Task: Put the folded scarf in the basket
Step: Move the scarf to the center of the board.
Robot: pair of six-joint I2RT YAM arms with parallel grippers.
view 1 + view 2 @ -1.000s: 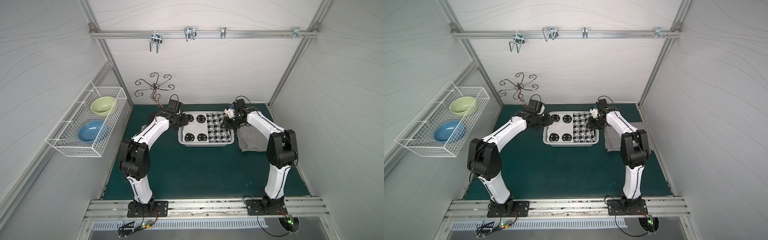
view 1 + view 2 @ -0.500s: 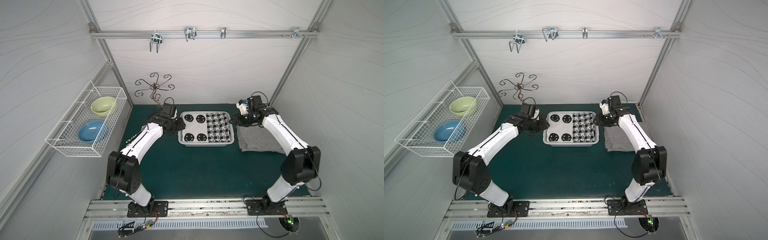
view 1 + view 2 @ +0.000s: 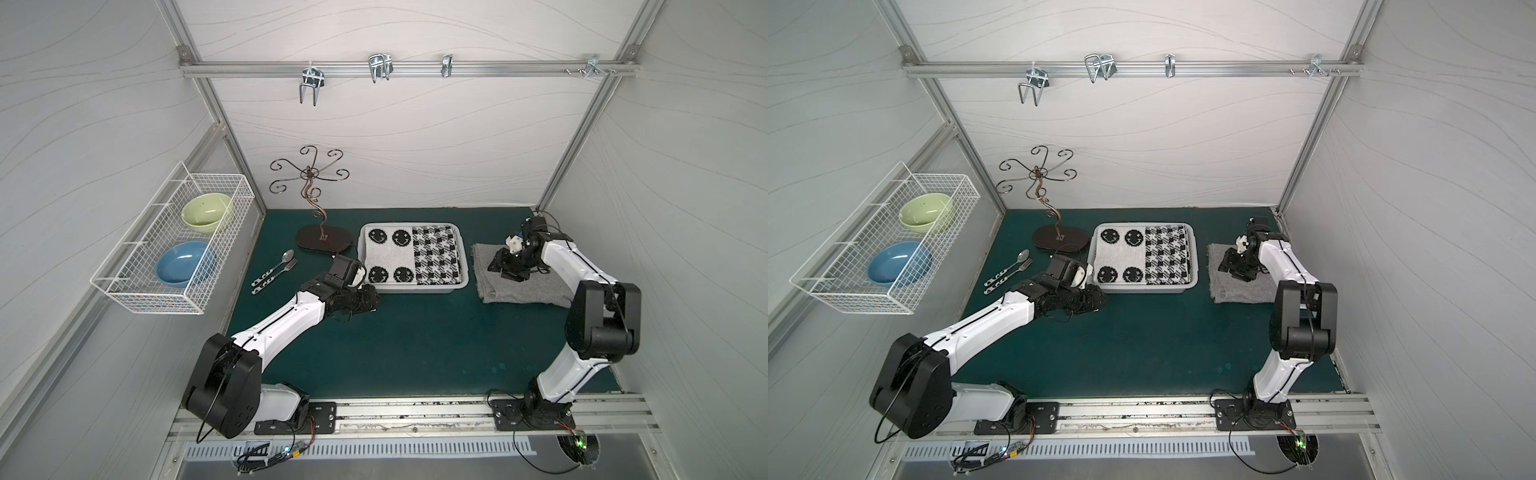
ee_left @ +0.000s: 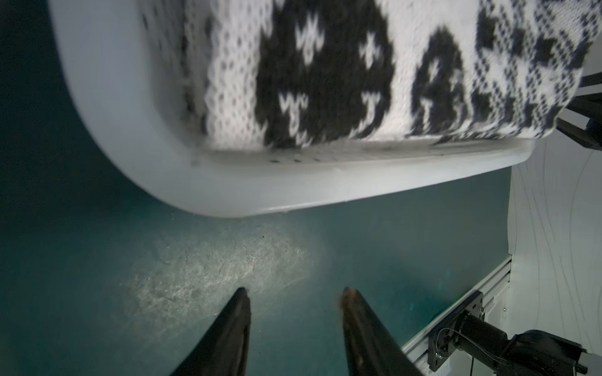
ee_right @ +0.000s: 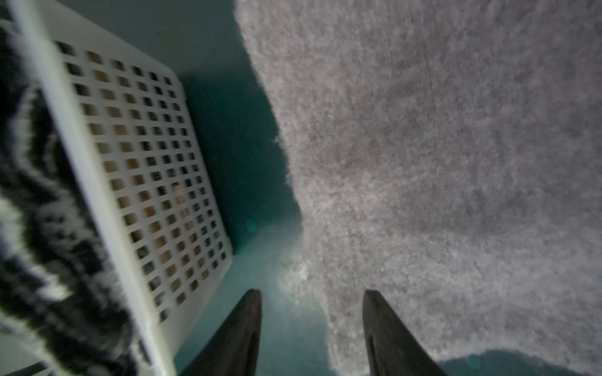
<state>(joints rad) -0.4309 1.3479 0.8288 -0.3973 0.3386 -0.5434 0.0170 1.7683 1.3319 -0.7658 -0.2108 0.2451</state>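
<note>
**Q:** Top views: where is the scarf?
**A:** In both top views the folded scarf (image 3: pixel 413 255) fills the basket (image 3: pixel 415 288) near the table's (image 3: pixel 415 345) back edge. Its long axis runs along that edge, with the smiley half toward the left edge. The tools' tips are too dark to read.
**Q:** Left wrist view?
**A:** The left tool (image 4: pixel 294 293) is spread and empty over bare table. The basket and scarf are blurred and cut off.
**Q:** Right wrist view?
**A:** The right tool (image 5: pixel 312 294) is spread and empty, straddling a grey cloth's (image 5: pixel 456 162) edge.
</note>
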